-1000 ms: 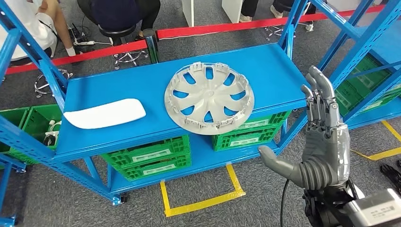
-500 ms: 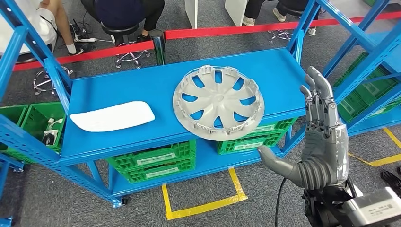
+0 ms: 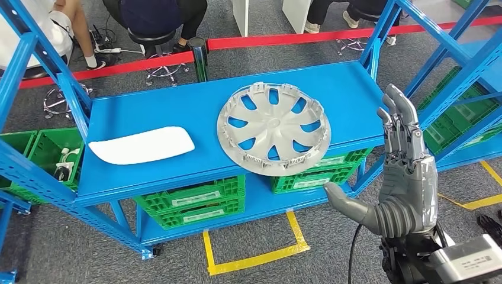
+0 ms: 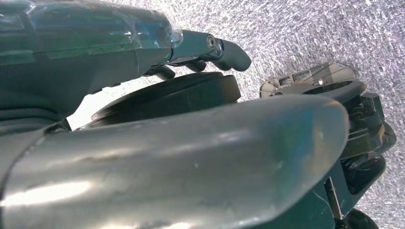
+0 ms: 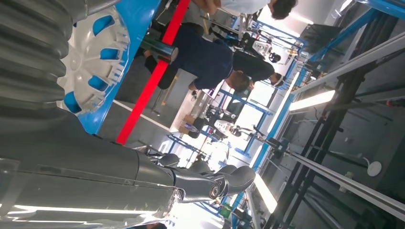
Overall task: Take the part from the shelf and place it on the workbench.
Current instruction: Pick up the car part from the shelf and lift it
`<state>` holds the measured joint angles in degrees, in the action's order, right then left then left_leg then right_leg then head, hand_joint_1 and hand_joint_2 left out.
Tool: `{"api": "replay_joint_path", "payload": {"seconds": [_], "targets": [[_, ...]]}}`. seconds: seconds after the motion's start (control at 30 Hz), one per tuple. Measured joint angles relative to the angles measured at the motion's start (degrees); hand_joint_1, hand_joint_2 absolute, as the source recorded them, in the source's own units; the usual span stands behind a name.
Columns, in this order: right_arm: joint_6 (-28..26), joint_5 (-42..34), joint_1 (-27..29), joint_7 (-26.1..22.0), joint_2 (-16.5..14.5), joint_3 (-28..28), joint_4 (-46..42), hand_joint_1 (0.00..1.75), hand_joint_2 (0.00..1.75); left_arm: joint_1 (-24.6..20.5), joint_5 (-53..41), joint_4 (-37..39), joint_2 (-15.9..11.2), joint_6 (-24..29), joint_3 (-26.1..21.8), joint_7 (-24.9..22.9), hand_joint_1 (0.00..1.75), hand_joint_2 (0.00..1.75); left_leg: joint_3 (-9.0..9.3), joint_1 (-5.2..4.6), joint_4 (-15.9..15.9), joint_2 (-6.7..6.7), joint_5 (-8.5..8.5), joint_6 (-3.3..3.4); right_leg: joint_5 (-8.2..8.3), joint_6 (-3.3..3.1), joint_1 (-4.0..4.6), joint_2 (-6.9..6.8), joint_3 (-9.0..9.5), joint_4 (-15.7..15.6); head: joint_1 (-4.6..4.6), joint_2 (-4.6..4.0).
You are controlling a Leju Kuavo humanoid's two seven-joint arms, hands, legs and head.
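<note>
A silver hubcap (image 3: 273, 128) lies flat on the top board of the blue shelf (image 3: 177, 109), right of its middle, with its near rim at the front edge. A flat white part (image 3: 141, 145) lies on the same board at the left. My right hand (image 3: 405, 177) is raised beside the shelf's right end, fingers straight and apart, thumb pointing toward the shelf, holding nothing and apart from the hubcap. The right wrist view shows the hubcap (image 5: 90, 62) beyond that hand (image 5: 71, 162). My left hand (image 4: 167, 143) hangs over the grey floor, fingers extended, holding nothing.
Green crates (image 3: 189, 198) fill the lower shelf level. A red barrier band (image 3: 284, 38) runs behind the shelf, with people seated on stools (image 3: 154, 15) past it. A second blue rack (image 3: 462, 71) stands at the right. Yellow tape (image 3: 254, 254) marks the floor in front.
The whole picture has shifted slightly, so the shelf sits a little further right and lower in view. My right hand keeps its raised, spread pose. Nothing on the shelf has moved.
</note>
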<state>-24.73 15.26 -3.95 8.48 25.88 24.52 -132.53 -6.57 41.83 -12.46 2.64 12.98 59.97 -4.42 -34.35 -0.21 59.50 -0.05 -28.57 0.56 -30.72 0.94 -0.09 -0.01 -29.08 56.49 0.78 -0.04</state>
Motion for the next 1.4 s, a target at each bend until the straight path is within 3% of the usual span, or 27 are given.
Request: {"api": "replay_joint_path", "payload": {"seconds": [0.83, 1.1, 1.2, 1.4], "targets": [[1.03, 2.5, 0.06, 3.46, 0.07, -0.01, 0.13, 0.0, 1.75, 0.0, -0.42, 0.0, 0.07, -0.02, 0.0, 0.23, 0.0, 0.0, 0.31, 0.13, -0.1, 0.14, -0.01, -0.01, -0.05, -0.04, 0.13, 0.01, 0.2, 0.04, -0.09, -0.01], [3.08, 1.54, 3.04, 4.72, 3.47, -1.24, -0.07, 0.0, 1.75, -0.02, -3.43, 0.0, 1.31, 0.27, 0.05, -1.09, 0.0, 0.0, 0.32, 0.11, -0.1, -0.16, -0.02, -0.02, -0.09, 0.01, 0.12, 0.01, 0.2, 0.03, -0.04, -0.01], [6.83, 2.1, 3.37, 6.56, 4.9, -1.78, -0.07, 0.0, 1.75, -0.01, -4.06, 0.01, 1.61, 0.68, 0.08, -1.04, 0.0, 0.0, 0.32, 0.11, -0.1, -0.18, -0.02, -0.02, -0.09, 0.01, 0.12, 0.01, 0.2, 0.03, -0.08, -0.01], [21.37, 4.16, 1.78, 15.89, 9.63, -1.92, 0.09, 0.0, 1.75, -0.03, -4.53, 0.2, 2.26, 1.07, 0.09, -0.76, 0.0, 0.0, 0.32, 0.11, -0.1, -0.12, -0.02, -0.02, -0.09, 0.02, 0.12, 0.01, 0.22, 0.04, -0.11, -0.01]]}}
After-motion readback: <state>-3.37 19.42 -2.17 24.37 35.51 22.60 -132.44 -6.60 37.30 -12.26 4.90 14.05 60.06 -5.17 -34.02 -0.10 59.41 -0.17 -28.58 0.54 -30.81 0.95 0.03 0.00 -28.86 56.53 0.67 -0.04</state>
